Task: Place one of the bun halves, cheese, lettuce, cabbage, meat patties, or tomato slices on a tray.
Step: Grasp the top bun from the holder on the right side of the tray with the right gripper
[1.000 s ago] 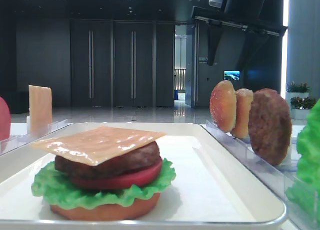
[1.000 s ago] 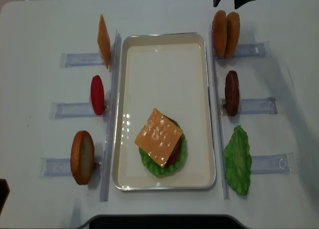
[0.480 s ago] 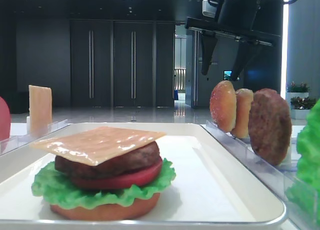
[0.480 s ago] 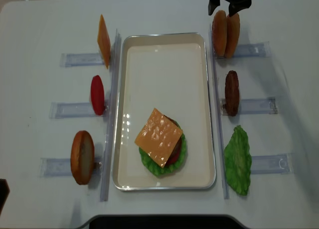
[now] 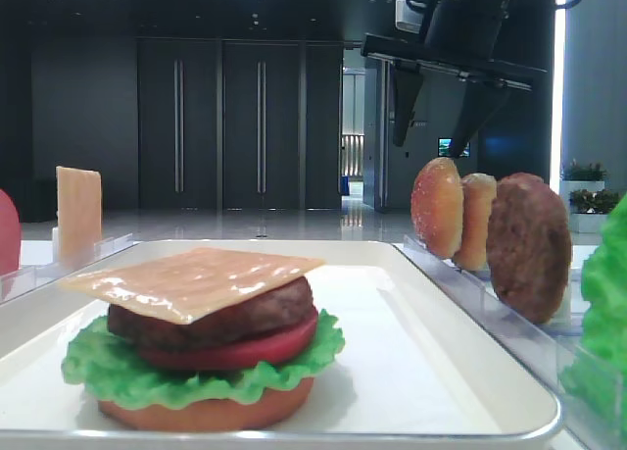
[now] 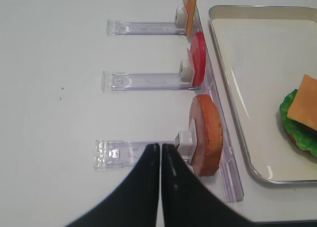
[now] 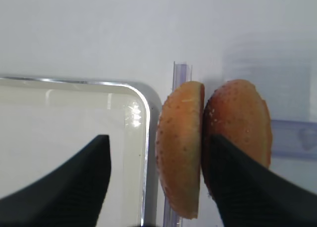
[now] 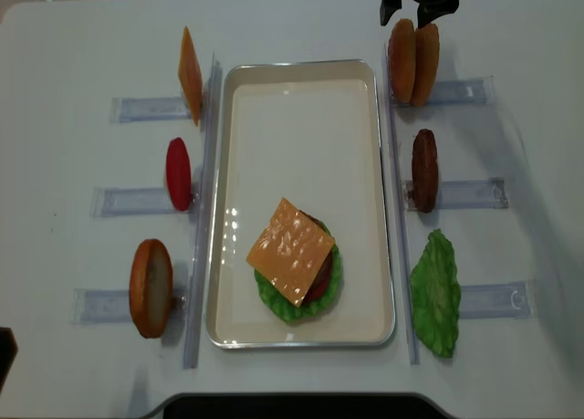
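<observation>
Right gripper (image 5: pixel 437 128) hangs spread above the bun halves (image 5: pixel 438 207), gripping nothing.
Right wrist: fingers (image 7: pixel 79 177) wide, straddling nearer bun, not touching. Left wrist: left gripper (image 6: pixel 161 149) pinched together beside rack. Overhead: buns upright in rack, just right of tray (image 8: pixel 301 68).

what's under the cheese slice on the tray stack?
Under the cheese slice: meat patty, tomato slice, lettuce, bottom bun, resting on the tray. The patty's top face is covered.

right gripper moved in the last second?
Yes. The right gripper has come down toward the bun halves: in the overhead view it was barely in frame; now its open jaws hang just above them.
</observation>
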Motion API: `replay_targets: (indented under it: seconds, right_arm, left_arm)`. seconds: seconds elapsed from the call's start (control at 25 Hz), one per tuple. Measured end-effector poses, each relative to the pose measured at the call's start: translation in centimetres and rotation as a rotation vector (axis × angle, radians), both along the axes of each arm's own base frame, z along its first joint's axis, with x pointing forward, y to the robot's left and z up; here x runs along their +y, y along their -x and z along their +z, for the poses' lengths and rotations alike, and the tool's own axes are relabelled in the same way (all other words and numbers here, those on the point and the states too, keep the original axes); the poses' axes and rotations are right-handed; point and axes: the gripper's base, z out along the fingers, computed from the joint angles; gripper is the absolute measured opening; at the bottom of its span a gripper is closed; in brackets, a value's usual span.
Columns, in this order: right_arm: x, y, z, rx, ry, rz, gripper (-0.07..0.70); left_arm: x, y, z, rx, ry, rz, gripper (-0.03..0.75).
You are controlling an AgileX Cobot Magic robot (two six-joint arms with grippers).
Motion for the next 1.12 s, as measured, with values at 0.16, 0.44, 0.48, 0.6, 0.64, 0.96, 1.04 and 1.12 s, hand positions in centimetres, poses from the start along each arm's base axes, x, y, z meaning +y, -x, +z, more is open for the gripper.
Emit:
replay_targets:
  seconds: [0.16,0.44,0.48,0.6,0.64,0.96,1.04,1.12]
  right_arm:
    - [0.01,-0.03,0.01,-0.003,-0.001,0.000,0.412]
    - [0.01,-0.05,0.02,-0.006,-0.002,-0.001,0.412]
    - [0.01,-0.05,0.02,-0.006,-0.002,-0.001,0.412]
    - [0.01,-0.05,0.02,-0.006,-0.002,-0.001,0.412]
    - [0.01,-0.05,0.02,-0.006,-0.002,-0.001,0.412]
    - [0.01,-0.07,0.03,-0.008,-0.002,-0.002,0.412]
    - [0.01,-0.07,0.03,-0.008,-0.002,-0.002,0.412]
    - [0.00,-0.07,0.03,-0.008,-0.001,-0.002,0.412]
  left_arm:
    - [0.00,0.00,0.00,0.000,0.000,0.000,0.000]
    - [0.00,0.00,0.00,0.000,0.000,0.000,0.000]
    - [0.00,0.00,0.00,0.000,0.000,0.000,0.000]
    - [0.00,0.00,0.00,0.000,0.000,0.000,0.000]
    - [0.00,0.00,0.00,0.000,0.000,0.000,0.000]
    - [0.00,0.00,0.00,0.000,0.000,0.000,0.000]
    - [0.00,0.00,0.00,0.000,0.000,0.000,0.000]
    - [0.00,0.00,0.00,0.000,0.000,0.000,0.000]
